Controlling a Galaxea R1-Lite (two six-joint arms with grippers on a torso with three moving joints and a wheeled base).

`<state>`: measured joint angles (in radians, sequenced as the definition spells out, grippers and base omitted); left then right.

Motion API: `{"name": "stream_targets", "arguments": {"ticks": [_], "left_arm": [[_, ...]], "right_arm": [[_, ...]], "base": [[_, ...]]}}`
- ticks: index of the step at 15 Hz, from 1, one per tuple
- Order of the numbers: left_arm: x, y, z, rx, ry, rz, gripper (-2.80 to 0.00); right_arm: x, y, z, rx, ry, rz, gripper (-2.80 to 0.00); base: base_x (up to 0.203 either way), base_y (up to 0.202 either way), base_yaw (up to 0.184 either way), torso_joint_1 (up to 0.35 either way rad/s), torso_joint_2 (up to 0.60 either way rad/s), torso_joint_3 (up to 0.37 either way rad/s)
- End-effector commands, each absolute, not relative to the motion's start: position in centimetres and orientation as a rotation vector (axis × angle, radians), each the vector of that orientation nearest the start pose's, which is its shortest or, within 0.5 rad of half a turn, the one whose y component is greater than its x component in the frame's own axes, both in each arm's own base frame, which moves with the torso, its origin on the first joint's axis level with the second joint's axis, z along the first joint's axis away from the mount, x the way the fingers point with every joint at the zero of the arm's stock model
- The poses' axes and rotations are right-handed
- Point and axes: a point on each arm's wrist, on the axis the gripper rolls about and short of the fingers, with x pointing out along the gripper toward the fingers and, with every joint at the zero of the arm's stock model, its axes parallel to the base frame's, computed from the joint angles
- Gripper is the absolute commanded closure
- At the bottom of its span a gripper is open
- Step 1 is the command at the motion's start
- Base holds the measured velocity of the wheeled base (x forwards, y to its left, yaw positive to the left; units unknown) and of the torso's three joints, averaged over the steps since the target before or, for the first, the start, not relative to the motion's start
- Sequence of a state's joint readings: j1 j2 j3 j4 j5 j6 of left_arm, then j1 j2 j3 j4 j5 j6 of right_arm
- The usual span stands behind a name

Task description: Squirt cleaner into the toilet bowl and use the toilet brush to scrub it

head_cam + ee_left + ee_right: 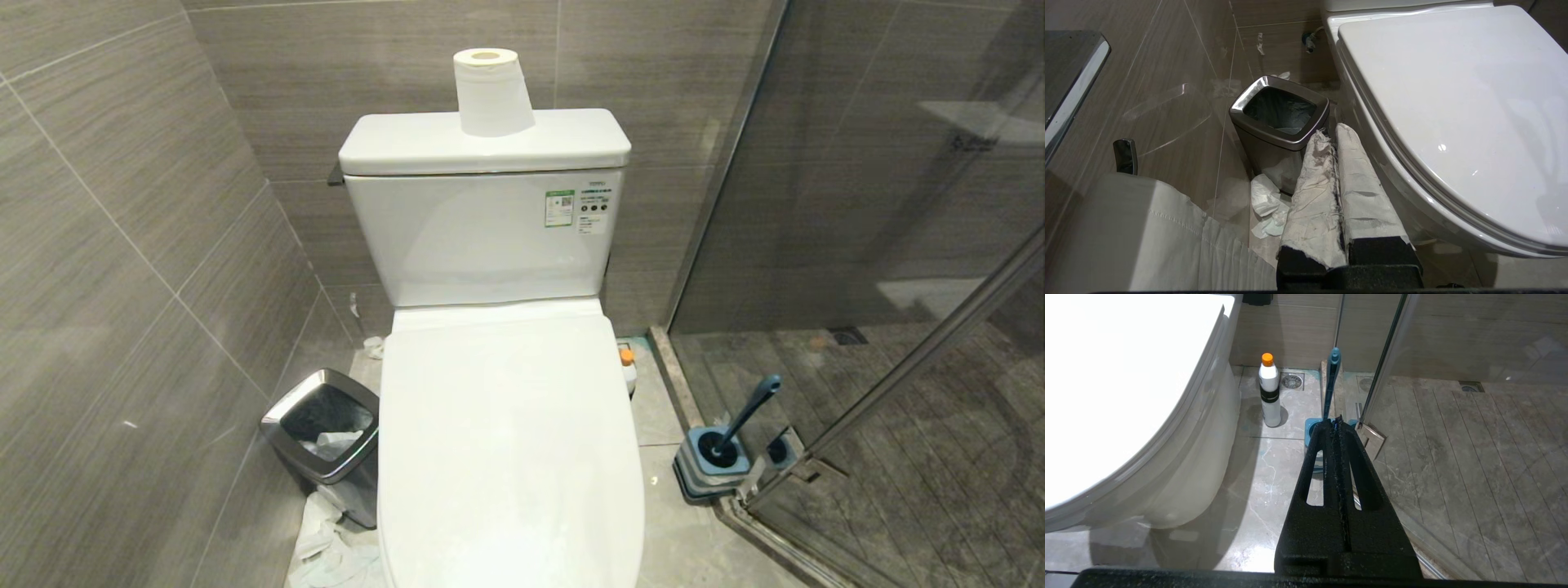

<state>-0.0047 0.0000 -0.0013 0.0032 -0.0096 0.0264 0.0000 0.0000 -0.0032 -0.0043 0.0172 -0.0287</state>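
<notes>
Hanging empty, left fingers [1336,134] pressed together, right fingers [1337,420] likewise together, touching nothing

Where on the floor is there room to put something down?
Bare tile lies between the toilet bowl, the cleaner and the toilet brush holder. The other side is crowded: the bin and crumpled paper fill it.

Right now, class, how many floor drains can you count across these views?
2. One floor drain sits beside the cleaner, near the toilet brush. The other drain lies behind the glass shower door. The toilet may hide more.
</notes>
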Motion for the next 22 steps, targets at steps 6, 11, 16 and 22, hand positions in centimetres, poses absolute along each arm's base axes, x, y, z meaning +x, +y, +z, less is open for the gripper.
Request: {"name": "stream_targets", "arguments": {"ticks": [6,11,16,22], "left_arm": [[-2.28,0.00,7.56,0.011,-0.002,-0.011,0.00],[-2.28,0.00,7.56,0.014,-0.002,-0.011,0.00],[-2.28,0.00,7.57,0.014,-0.002,-0.011,0.00],[-2.28,0.00,7.56,0.020,-0.002,-0.011,0.00]], "right_arm": [[-2.29,0.04,7.68,-0.029,-0.006,0.018,0.00],[-2.29,0.04,7.68,-0.029,-0.006,0.018,0.00],[-2.29,0.04,7.68,-0.029,-0.006,0.017,0.00],[-2.29,0.04,7.68,-0.028,-0.006,0.018,0.00]], "base": [[0.000,0.000,0.000,0.000,0.00,0.000],[0.000,0.000,0.000,0.000,0.00,0.000],[0.000,0.000,0.000,0.000,0.00,0.000],[0.000,0.000,0.000,0.000,0.00,0.000]]}}
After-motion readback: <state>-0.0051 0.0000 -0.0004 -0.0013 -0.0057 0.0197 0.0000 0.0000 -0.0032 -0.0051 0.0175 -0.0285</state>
